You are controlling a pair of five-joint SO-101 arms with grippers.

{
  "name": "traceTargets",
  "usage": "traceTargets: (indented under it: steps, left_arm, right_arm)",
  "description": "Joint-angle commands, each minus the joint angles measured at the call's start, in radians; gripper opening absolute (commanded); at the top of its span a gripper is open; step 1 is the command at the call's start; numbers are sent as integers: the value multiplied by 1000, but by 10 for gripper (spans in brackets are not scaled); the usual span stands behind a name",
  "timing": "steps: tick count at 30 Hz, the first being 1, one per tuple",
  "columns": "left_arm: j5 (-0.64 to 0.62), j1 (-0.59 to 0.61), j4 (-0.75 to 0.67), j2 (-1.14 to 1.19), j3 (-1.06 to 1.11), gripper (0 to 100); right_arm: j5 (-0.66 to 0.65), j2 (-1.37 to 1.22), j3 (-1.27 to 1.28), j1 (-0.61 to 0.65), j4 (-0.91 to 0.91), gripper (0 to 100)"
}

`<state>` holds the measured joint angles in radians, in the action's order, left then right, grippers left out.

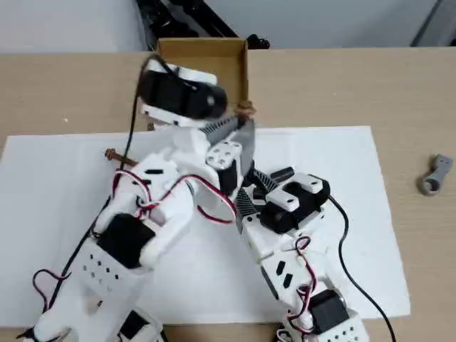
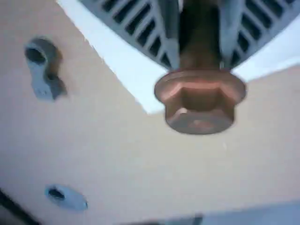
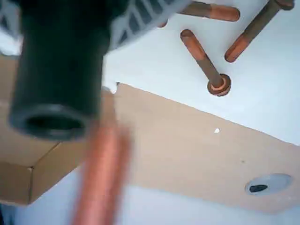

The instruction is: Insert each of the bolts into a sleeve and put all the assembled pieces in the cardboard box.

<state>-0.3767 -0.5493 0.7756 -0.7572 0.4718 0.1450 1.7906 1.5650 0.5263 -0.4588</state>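
Just beside the cardboard box's (image 1: 203, 48) near corner, the left gripper (image 1: 239, 130) pinches a copper bolt (image 2: 200, 101) by its shaft, with the head toward the box. Further from the box, the right gripper (image 3: 75, 14) is clamped on a black sleeve (image 3: 58, 70). The sleeve's open mouth sits just beside a blurred copper shaft, apparently that bolt's, which has not yet entered it.

The left arm (image 1: 153, 214) and right arm (image 1: 281, 267) are white plastic with black servos (image 1: 182, 96), red-white-black cables (image 1: 214, 191) and grey ribbed tool fingers (image 1: 226, 128).
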Motion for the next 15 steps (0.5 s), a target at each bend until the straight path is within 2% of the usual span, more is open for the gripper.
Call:
traceTargets:
  steps: [1, 15]
  left_arm:
    - [-3, 8, -31, -6, -104, 5]
    - [-3, -9, -29, 112, -97, 5]
  right_arm:
    - [9, 4, -9, 8, -2, 4]
    - [8, 4, -9, 8, -2, 4]
